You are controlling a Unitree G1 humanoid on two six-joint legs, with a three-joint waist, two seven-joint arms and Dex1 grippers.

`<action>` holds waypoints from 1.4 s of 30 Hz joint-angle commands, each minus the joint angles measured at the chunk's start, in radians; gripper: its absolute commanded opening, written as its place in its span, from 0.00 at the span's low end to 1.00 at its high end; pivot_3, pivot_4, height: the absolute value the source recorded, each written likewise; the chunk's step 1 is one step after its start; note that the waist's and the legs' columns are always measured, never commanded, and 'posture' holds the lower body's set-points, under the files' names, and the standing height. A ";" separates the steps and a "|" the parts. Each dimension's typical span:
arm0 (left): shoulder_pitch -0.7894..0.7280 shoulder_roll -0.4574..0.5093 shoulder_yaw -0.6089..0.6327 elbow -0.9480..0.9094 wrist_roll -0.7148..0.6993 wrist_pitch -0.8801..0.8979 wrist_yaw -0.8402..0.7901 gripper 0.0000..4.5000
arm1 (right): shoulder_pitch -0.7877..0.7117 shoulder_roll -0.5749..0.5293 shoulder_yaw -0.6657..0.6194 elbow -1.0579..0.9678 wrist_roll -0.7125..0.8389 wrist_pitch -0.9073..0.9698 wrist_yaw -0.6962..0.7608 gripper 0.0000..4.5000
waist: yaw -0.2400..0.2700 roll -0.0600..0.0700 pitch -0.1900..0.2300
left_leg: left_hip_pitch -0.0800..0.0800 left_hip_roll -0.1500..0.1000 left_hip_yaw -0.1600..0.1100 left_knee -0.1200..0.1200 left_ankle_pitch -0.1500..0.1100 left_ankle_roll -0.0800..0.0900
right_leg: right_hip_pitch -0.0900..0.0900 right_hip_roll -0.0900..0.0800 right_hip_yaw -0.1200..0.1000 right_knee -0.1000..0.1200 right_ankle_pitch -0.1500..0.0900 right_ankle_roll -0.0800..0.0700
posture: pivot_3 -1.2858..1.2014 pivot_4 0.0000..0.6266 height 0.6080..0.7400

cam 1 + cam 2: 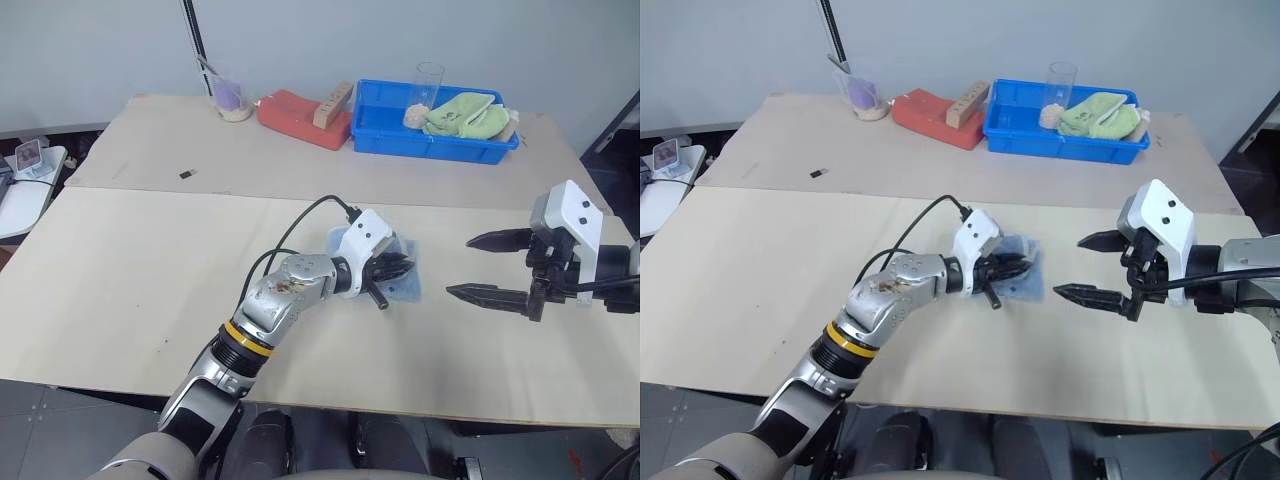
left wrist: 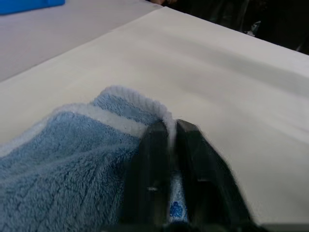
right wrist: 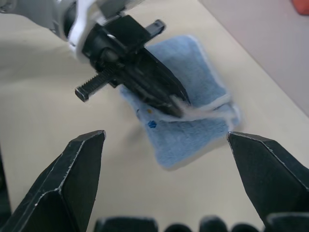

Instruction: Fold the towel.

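The towel [image 3: 193, 106], soft, light terry that will sag, lies folded small on the table [image 1: 150, 280]; its white edging is pinched in the narrow left claw [image 3: 176, 108]. The right claw [image 1: 490, 265] is held wide nearby, empty; corners are best gripped

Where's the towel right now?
The towel lies folded on the near table, about mid-table, under the left gripper, whose fingers pinch its white edge; the open right gripper is to its right.

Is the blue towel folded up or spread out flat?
Folded: the towel lies as a small layered pad, with the left gripper pinching its white edge.
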 commanded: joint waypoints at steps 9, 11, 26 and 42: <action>0.012 0.102 0.100 -0.124 0.025 -0.200 -0.167 0.99 | -0.065 0.095 0.056 0.057 -0.039 -0.052 -0.149 1.00 | -0.003 0.000 0.000 | 0.000 0.000 0.000 -0.001 0.000 0.000 | 0.001 0.000 0.001 0.000 0.000 0.000 | 0.52 0.24 0.40; 0.010 0.149 0.135 -0.131 0.016 -0.206 -0.195 0.99 | -0.086 0.128 0.089 0.078 -0.057 -0.064 -0.178 1.00 | -0.005 0.001 0.000 | 0.001 0.000 0.001 -0.001 0.000 0.000 | 0.001 0.001 0.001 0.000 0.000 0.000 | 0.52 0.24 0.40; 0.210 0.750 0.482 -0.330 -0.259 -0.202 -0.742 0.99 | -0.275 0.516 0.334 0.494 -0.291 -0.237 -0.400 1.00 | 0.005 0.004 0.004 | 0.007 0.001 0.002 -0.003 0.000 0.000 | 0.000 0.001 0.001 0.000 -0.001 -0.001 | 0.52 0.24 0.40; 0.294 0.784 0.608 -0.441 -0.405 -0.187 -0.752 1.00 | -0.324 0.570 0.356 0.689 -0.279 -0.185 -0.275 0.65 | -0.010 0.004 0.004 | 0.008 0.002 0.001 -0.003 0.000 0.000 | -0.001 0.004 0.001 0.002 -0.001 -0.002 | 0.52 0.24 0.40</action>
